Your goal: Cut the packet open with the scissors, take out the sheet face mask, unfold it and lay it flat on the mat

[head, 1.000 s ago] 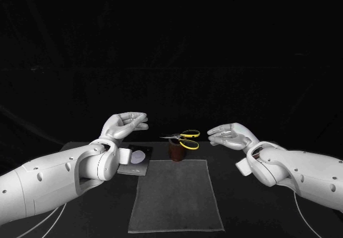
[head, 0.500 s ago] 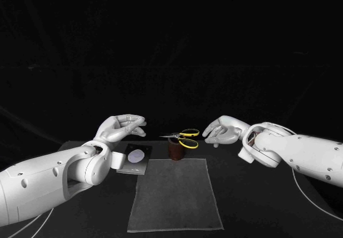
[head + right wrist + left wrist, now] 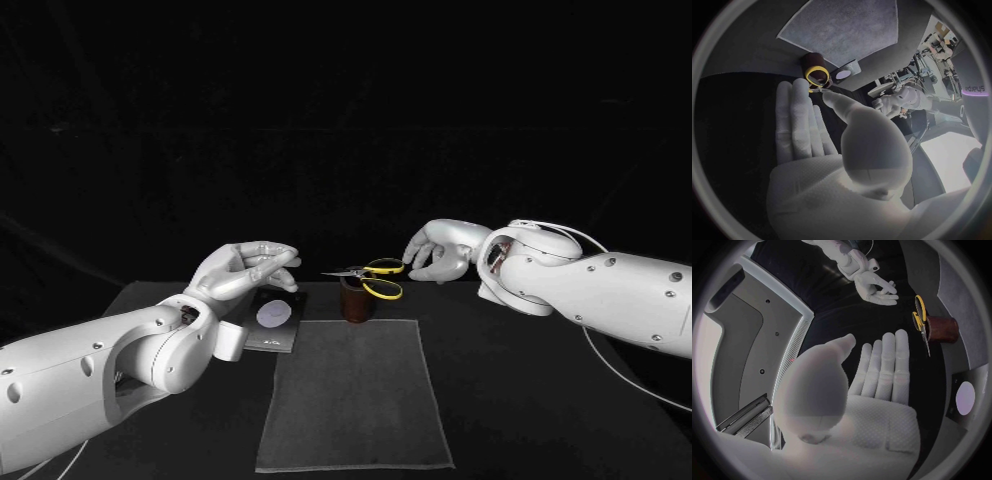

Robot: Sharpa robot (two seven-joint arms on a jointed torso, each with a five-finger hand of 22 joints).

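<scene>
Black table [image 3: 490, 400] holds a grey cloth mat [image 3: 353, 395], a dark flat packet [image 3: 274, 320] beside it, and yellow-handled scissors [image 3: 372, 275] in a brown cup [image 3: 356, 302]. Left hand [image 3: 245, 265] and right hand [image 3: 440, 250] are empty with fingers apart, the right one near the scissors.

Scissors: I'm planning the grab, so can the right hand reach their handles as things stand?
Probably yes. The scissors rest at the top of the brown cup, yellow handles toward the right hand, which hovers empty just beside them with nothing between.
</scene>
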